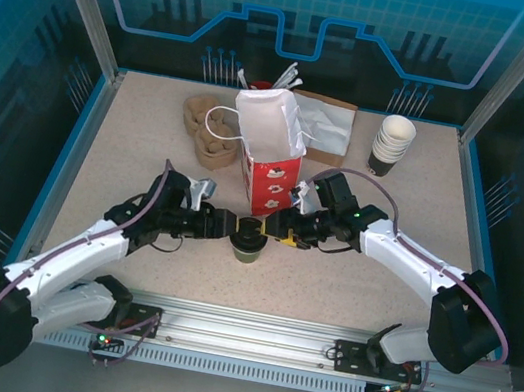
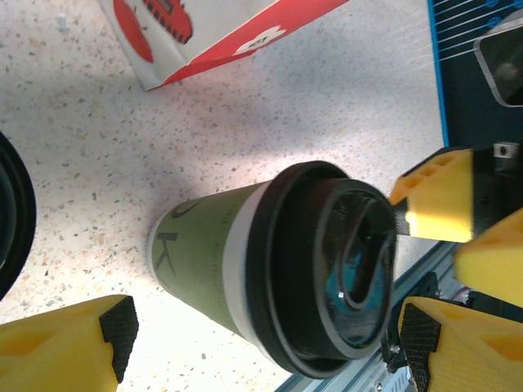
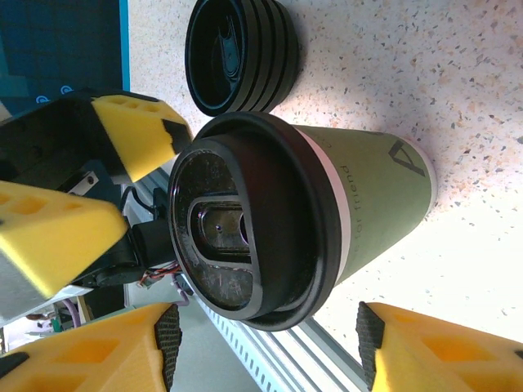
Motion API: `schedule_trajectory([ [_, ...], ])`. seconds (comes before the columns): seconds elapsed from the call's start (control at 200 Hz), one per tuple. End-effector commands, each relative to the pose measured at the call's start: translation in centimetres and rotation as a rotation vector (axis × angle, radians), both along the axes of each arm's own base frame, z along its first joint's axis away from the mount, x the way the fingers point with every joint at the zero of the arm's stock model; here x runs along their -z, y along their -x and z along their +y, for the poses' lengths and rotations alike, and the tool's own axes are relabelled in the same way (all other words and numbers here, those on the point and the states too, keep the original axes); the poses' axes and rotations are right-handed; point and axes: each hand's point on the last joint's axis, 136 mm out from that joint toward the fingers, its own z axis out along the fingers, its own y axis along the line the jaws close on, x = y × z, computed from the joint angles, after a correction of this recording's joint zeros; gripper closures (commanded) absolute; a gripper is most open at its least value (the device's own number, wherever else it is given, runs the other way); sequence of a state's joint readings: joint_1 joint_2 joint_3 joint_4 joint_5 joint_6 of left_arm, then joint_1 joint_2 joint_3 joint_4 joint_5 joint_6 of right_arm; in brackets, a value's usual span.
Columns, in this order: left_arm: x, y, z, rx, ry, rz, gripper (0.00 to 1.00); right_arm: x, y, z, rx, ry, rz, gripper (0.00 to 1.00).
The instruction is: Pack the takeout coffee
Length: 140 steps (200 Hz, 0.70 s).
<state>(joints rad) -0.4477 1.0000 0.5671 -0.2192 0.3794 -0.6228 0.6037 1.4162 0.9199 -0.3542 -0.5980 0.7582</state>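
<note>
Top external: takeout coffee [image 1: 248,242] stands with spread left tool [image 1: 228,226] at nine o'clock, spread right tool [image 1: 274,231] at three.

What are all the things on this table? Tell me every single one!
dark olive-green paper cup with black round lid: one, green and black, front middle, upright
red-and-white paper bag: one, open, standing just behind the cup
stack of white-lined paper cups: one stack, back right
brown moulded cardboard cup carriers: number unclear, brown, back left
flat brown cardboard piece with crumpled clear plastic: one, behind the bag
low stack of black round lids: one stack, black, near the cup
speckled beige table: one, under everything
left gripper: one, yellow fingers, open, left of the cup
right gripper: one, yellow fingers, open, right of the cup
</note>
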Motion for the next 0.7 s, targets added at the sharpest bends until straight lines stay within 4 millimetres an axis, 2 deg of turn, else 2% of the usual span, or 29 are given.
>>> schedule_trajectory([
  [0.0,-0.4,-0.8,-0.2,-0.003,0.003,-0.007,0.15,-0.3,0.2,0.5,-0.028,0.001,-0.026,0.38],
  [0.695,1.8,-0.7,-0.3,-0.003,-0.015,0.060,0.24,0.9,0.3,1.2,-0.048,0.020,-0.008,0.43],
])
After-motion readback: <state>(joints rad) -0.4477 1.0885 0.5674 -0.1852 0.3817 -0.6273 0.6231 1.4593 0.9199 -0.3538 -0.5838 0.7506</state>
